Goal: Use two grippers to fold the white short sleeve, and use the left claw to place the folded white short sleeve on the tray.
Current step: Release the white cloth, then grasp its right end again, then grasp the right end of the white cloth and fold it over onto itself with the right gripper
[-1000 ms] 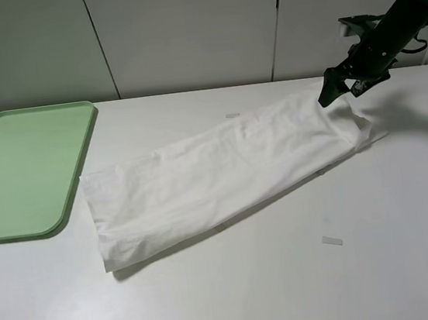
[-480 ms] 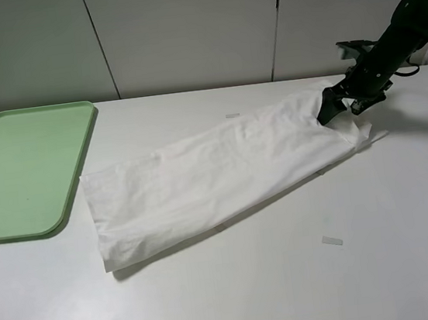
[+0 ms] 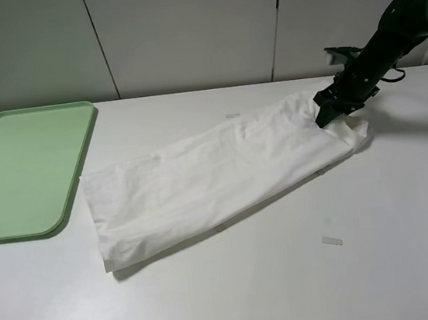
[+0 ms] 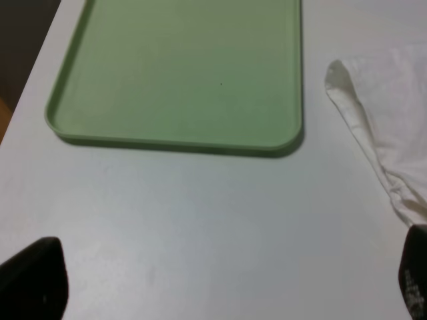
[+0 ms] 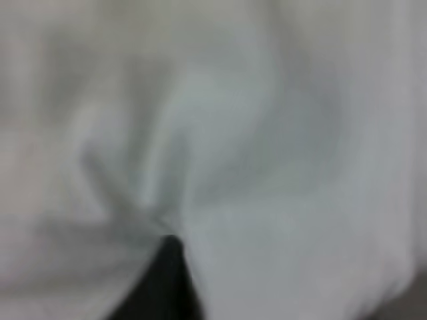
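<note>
White short sleeve [image 3: 216, 175]: long folded band lying diagonally on tabletop [image 3: 361, 212], just beside tray [image 3: 20, 168], none on it. Right claw [image 3: 327, 111]: now lowered onto the shirt's far-right end, jaws narrowing (grip unconfirmed, wrist view blurred). Left claw [image 4: 220, 280]: spread wide, empty. Next fold pending.

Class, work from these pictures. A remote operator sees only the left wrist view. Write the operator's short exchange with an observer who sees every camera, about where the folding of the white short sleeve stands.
Operator: I see the tray and one edge of the white short sleeve. Where is the right end effector?
Observer: The right end effector is on the end of the garment farthest from the tray.
Operator: How does the whole garment lie?
Observer: It lies as one long band, slanting across the table.
</note>
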`<control>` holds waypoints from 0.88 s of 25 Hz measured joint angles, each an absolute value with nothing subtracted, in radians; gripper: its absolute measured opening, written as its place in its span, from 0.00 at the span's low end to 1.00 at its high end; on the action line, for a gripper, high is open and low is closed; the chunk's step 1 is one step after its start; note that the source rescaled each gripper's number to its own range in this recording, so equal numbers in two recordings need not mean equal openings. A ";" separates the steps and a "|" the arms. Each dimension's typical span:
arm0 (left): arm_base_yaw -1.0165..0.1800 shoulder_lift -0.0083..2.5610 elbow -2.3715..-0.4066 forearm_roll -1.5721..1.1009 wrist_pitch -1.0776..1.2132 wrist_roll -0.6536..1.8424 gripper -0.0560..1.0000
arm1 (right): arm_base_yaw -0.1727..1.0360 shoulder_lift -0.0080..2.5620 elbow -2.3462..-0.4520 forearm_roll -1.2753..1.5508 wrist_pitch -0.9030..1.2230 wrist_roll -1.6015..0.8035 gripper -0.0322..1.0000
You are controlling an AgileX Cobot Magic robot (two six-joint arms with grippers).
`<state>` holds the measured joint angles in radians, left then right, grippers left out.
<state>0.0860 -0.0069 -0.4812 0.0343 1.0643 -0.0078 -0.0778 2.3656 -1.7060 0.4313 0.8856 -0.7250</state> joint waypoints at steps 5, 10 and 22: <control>0.086 -0.007 -0.481 0.034 1.064 -0.008 1.00 | -0.039 2.377 -1.706 0.465 0.930 -0.723 0.11; 0.086 -0.007 -0.481 0.034 1.064 -0.008 1.00 | -0.023 2.378 -1.706 0.462 0.933 -0.721 0.11; 0.086 -0.007 -0.481 0.034 1.065 -0.008 1.00 | 0.105 2.266 -1.688 -0.018 0.944 -0.361 0.11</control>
